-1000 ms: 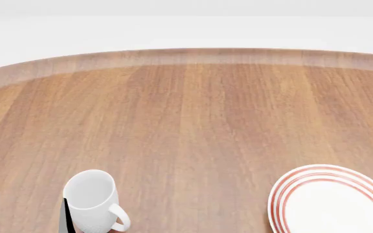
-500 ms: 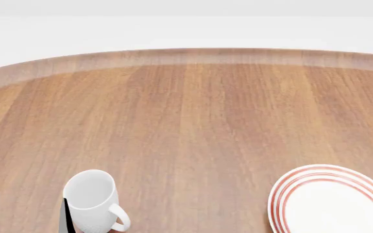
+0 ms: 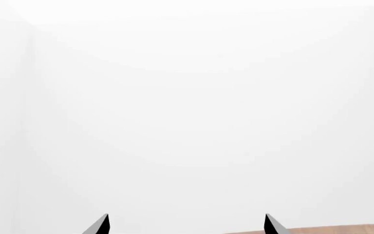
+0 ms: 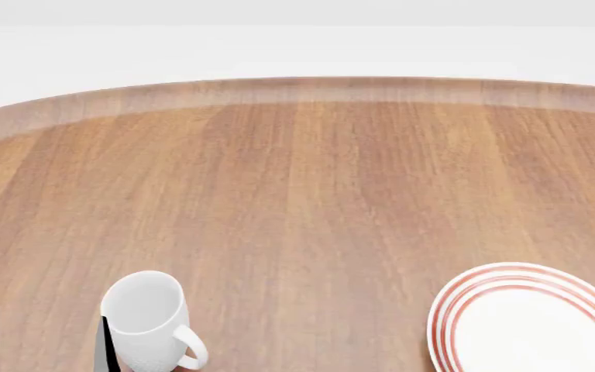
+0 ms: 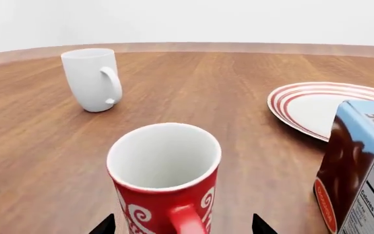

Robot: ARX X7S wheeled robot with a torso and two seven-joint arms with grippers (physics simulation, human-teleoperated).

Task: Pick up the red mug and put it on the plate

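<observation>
Red mug sits right up close in the right wrist view, standing upright on the wooden table with its open white mouth facing up and its handle turned toward the camera. The right gripper is level behind it, fingers spread wide, one dark tip on each side of the mug, and I can't tell if they touch it. A blue carton stands just beside the mug. Further back is the plate lying flat, and a white mug upright, well apart from the red one. In the head view the left gripper shows only two dark tips, spread apart, holding nothing, one tip just beside the white mug; its wrist camera mostly sees blank white wall
</observation>
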